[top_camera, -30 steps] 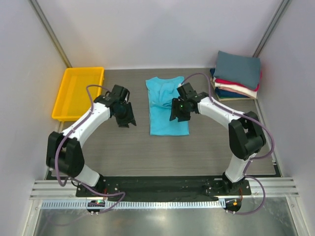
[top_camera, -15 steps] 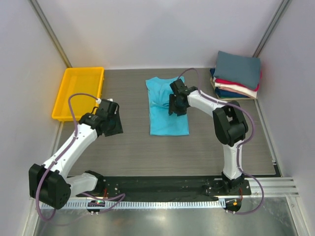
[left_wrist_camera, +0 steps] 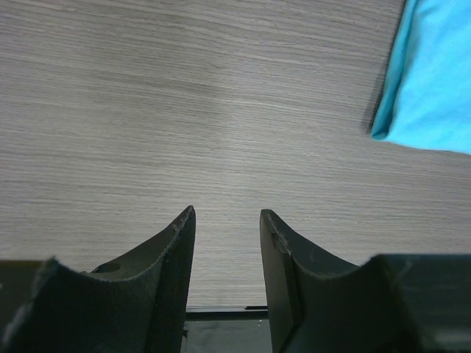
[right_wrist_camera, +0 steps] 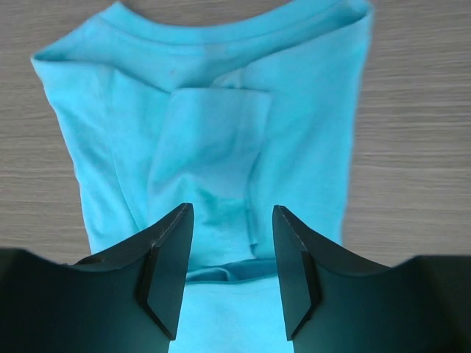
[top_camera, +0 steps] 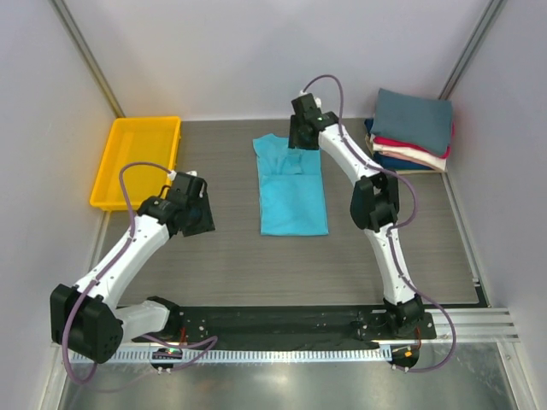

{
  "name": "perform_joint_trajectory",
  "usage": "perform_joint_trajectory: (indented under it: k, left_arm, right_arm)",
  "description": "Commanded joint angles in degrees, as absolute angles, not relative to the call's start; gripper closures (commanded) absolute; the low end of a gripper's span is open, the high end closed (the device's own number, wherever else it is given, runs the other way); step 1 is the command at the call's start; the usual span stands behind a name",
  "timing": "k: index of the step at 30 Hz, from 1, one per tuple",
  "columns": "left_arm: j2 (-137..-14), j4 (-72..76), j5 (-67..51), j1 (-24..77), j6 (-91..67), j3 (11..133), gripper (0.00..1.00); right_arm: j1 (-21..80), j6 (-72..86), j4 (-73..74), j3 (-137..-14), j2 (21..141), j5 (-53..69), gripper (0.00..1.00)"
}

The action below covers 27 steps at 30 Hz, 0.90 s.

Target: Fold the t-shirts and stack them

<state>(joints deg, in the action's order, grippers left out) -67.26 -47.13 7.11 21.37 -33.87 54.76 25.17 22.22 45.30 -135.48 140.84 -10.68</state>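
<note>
The bright turquoise t-shirt [top_camera: 291, 186] lies flat mid-table as a long strip, sleeves folded in, collar at the far end. My right gripper [top_camera: 299, 137] hovers over that collar end, open and empty. In the right wrist view it [right_wrist_camera: 229, 209] sits above the shirt [right_wrist_camera: 221, 125], with the collar beyond the fingertips. My left gripper [top_camera: 197, 219] is open and empty over bare table to the left of the shirt. In the left wrist view it [left_wrist_camera: 227, 213] faces bare table, with a shirt corner [left_wrist_camera: 434, 81] at upper right. A folded stack stands at the back right: slate-grey [top_camera: 413, 118] on top, then red [top_camera: 410, 144], cream and navy.
A yellow plastic tray [top_camera: 111, 166] stands at the back left and looks empty. Grey walls close in the back and both sides. The black base rail runs along the near edge.
My right gripper has moved from the shirt's middle to the far collar end. My left arm pulled back to the left and nearer its base, then stayed still.
</note>
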Motion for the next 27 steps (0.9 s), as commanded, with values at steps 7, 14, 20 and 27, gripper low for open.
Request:
perform_joint_trajectory:
  k: [7, 14, 20, 27]
  left_arm:
    - [-67.22, -33.06, -5.79, 24.16, -40.50, 49.40, 0.54]
    - [-76.88, -20.07, -9.40, 28.91, -45.69, 48.69, 0.50]
    - [-83.93, -12.32, -10.11, 30.06, -49.48, 48.60, 0.43]
    - [-90.17, -6.69, -9.93, 31.46, -52.12, 47.73, 0.41]
  right_arm:
    - [23.73, 24.87, 33.59, -91.63, 106.73, -4.41, 0.45]
    - [23.56, 31.10, 25.24, -61.20, 87.99, 4.91, 0.33]
    - [22.94, 32.26, 20.22, -48.87, 83.50, 7.73, 0.23]
    - [21.89, 32.34, 15.74, -45.44, 85.08, 9.93, 0.23]
